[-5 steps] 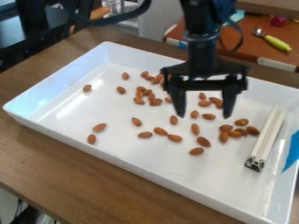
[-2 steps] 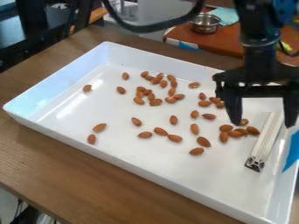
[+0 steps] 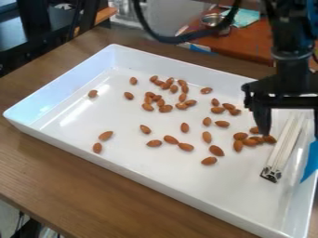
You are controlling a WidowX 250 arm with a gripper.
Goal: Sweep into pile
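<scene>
Over the right-hand part of the tray, as I see it from here, the hand (image 3: pixel 290 131) hangs down open, its two fingers spread wide with nothing gripped between them. A slim white bar (image 3: pixel 283 148) lies on the tray floor, seen between and below those fingers, its dark end pointing toward the near side. Just beside the bar sits a tight bunch of almonds (image 3: pixel 249 142), partly behind one finger. The rest are scattered: a few at mid-tray, some in small lines, a looser cluster toward the far side, one alone toward the far left, and two near each other at the left front. They don't make a single pile. The white tray (image 3: pixel 65 82) has raised walls, with blue tape (image 3: pixel 310 162) on the right one, and rests on a wooden counter (image 3: pixel 68 172). Behind, a reddish second counter (image 3: pixel 251 42) holds a metal bowl (image 3: pixel 212 19) and a teal cloth (image 3: pixel 244 17).
</scene>
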